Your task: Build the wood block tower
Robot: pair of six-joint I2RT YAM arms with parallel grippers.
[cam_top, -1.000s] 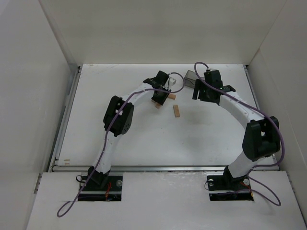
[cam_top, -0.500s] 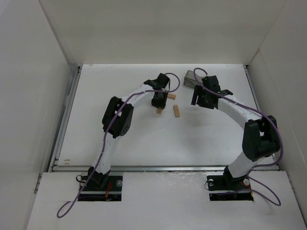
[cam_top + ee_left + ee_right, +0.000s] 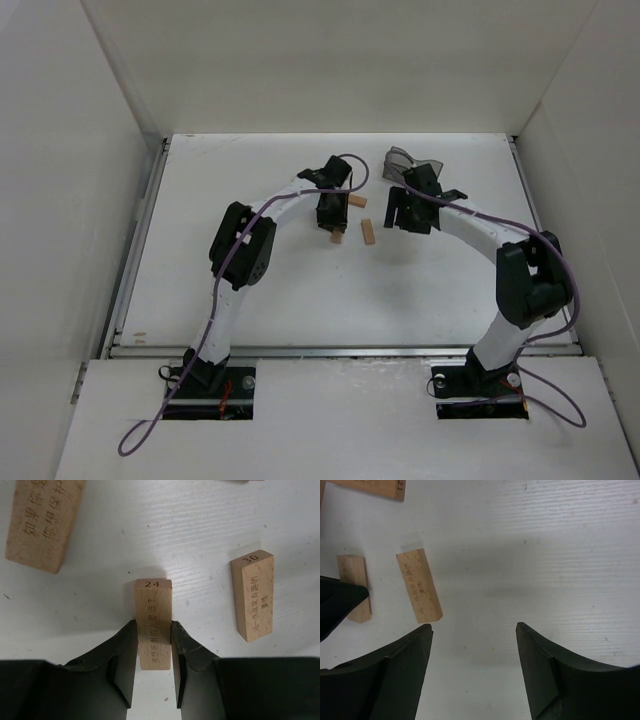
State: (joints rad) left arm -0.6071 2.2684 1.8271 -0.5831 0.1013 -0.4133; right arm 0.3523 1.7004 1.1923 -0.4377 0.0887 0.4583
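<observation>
Left wrist: block (image 3: 153, 611) inside left tool (image 3: 153, 630)

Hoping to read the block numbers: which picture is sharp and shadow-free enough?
Left wrist: sharp, the held block reads 24, the loose block 30, shadows faint. Right wrist: softer, a broad grey shadow, print barely legible. Top view: even light, everything too small to read.

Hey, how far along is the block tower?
Nothing is stacked yet; no tower shows. The left gripper is shut on block 24; the right gripper hangs open, empty. Block 30 and another block lie loose on the table. All the layering is left.
</observation>
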